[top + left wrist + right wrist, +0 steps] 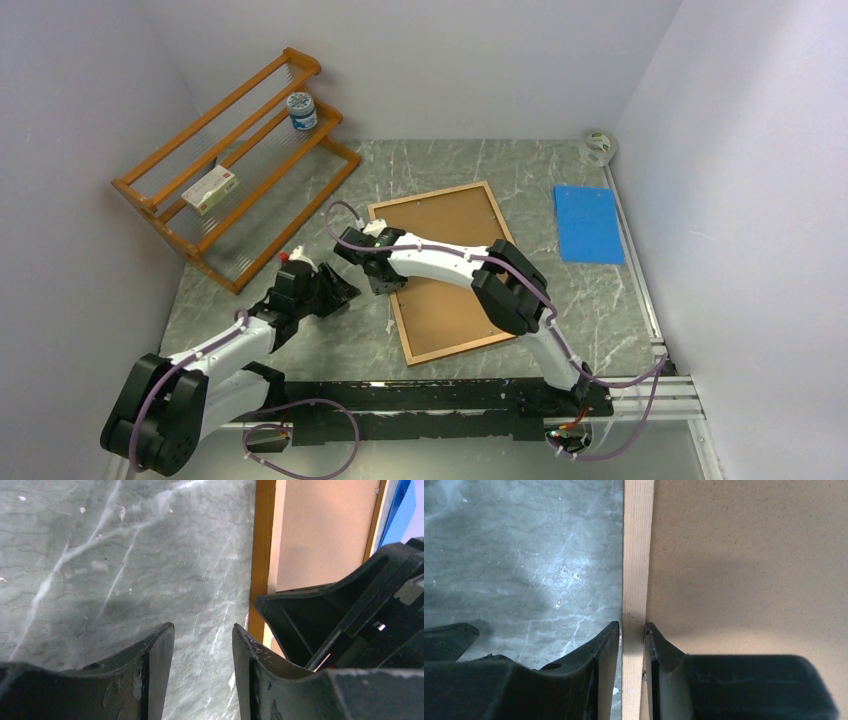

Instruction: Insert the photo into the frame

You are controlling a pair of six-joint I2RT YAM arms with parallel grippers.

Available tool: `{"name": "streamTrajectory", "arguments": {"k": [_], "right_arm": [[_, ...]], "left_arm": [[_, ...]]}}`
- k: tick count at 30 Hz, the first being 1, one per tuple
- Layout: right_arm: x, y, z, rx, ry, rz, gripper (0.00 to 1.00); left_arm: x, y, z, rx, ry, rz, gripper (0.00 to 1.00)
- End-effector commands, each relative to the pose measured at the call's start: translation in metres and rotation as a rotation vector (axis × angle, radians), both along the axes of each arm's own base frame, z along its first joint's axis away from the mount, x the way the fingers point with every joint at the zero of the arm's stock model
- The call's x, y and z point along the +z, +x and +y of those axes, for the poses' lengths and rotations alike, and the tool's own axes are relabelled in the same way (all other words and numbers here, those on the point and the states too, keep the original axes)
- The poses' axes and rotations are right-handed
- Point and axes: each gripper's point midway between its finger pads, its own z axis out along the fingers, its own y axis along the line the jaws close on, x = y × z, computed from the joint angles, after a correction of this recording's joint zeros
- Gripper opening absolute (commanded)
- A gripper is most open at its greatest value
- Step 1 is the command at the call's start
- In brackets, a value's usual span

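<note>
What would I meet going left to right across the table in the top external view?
orange rack → left gripper → frame, lying with its brown back up → blue sheet

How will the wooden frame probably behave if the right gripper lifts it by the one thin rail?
The frame will probably stay stiff: its wooden rail looks solid. Held by the right gripper at one edge only, so wide a rectangle will likely tilt down. The backing board may shift if tilted; I cannot tell whether it is clipped in.
</note>
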Motion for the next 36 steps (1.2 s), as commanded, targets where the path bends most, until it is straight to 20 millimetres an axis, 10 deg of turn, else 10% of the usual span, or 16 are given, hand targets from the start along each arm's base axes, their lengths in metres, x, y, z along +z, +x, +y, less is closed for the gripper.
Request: {"name": "streamTrajectory", "arguments": {"k": [1,7,12,24,36], "right_arm": [[0.006,-0.001,0.005,0.0,-0.001,0.001,0.28],[0.004,0.0,0.009,-0.006,0.003,0.016,0.29],[0.031,0.008,0.018,-0.019,0.072,-0.037,0.04],[0.136,0.022,0.05,-0.033,0.372,-0.143,0.02],[0.156,0.026,0.072,-0.04,0.503,-0.119,0.03]], "left_arm": [[0.014,0.001,-0.014,-0.053,-0.081,-0.067,0.53],[0.008,-0.006,-0.022,-0.101,-0.115,-0.058,0.71],[0.011,-0.006,-0.031,-0.157,-0.151,-0.083,0.78],[0.042,-0.024,-0.05,-0.319,-0.252,-0.206,0.82],[0.056,-0.031,-0.074,-0.448,-0.39,-0.158,0.79]]}}
